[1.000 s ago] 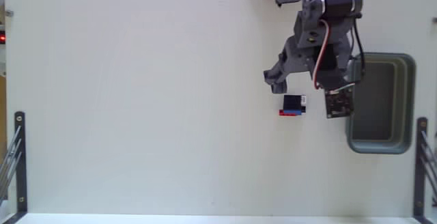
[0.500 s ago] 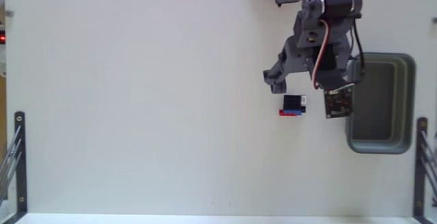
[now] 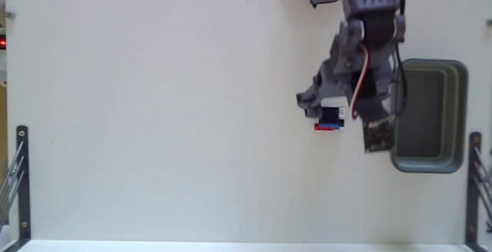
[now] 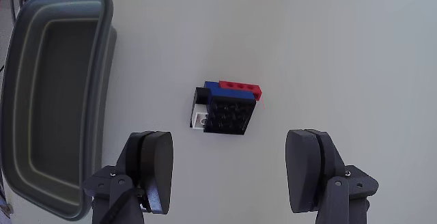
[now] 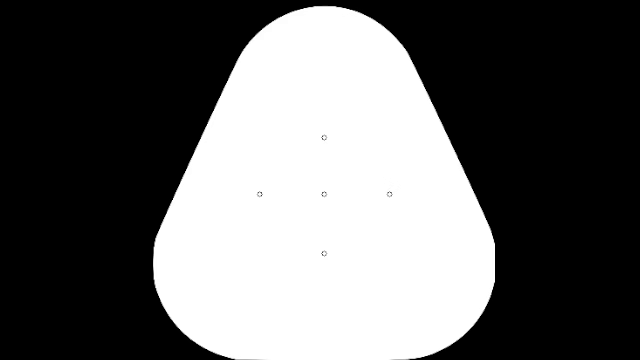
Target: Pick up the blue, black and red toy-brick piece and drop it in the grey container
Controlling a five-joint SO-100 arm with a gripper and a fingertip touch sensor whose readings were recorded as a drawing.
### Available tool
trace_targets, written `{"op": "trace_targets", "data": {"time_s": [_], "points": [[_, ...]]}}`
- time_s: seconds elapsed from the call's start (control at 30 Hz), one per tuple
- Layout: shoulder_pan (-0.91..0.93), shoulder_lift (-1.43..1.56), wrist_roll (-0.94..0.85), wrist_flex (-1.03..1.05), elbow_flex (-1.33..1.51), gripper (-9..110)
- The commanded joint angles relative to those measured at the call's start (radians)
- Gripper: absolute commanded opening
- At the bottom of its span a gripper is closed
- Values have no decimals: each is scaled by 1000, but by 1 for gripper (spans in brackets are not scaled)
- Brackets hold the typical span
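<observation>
1. Right of centre in the fixed view: toy-brick piece (image 3: 329, 118) flat on the white table (image 3: 154, 114), blue and red strip along its lower edge, black and white above.
2. Directly above and partly overlapping the brick's upper edge: grey arm (image 3: 361, 44) reaching down from the top edge of the frame, with a red-and-white cable looping along its side.
3. Gripper (image 3: 338, 114) low over the brick; one finger (image 3: 311, 100) visible just upper left of the piece, the other side hidden under the arm body.
4. Just right of the brick: dark square circuit board (image 3: 377, 135), tilted, hanging off the arm beside the container's left rim.
5. Far right of the frame: grey container (image 3: 460, 114), rectangular with rounded corners, darker inside, near the brick but not touching it.
6. Lower left and lower right corners: black metal brackets (image 3: 21, 177) at the table's edges.
7. Centre of the wrist view: toy-brick piece (image 4: 225, 108) seen from above, black studded block with a white part at its left, blue and red bricks along its upper edge.
8. Bottom of the same frame: gripper (image 4: 229, 166) spread wide, two dark rounded fingertips (image 4: 153, 166) on either side below the brick, touching nothing, nothing grasped.
9. Upper left to lower left of the wrist view: grey container (image 4: 102, 80), thick rim, dark hollow, apart from the brick.
</observation>
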Motion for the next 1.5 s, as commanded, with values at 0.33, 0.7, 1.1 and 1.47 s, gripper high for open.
{"op": "trace_targets", "data": {"time_s": [0.33,0.7,1.1,1.47], "points": [[2,-107,5,-95,-80,110],[2,-159,5,-123,-103,110],[2,-201,5,-145,-124,110],[2,-193,5,-194,-66,110]]}}
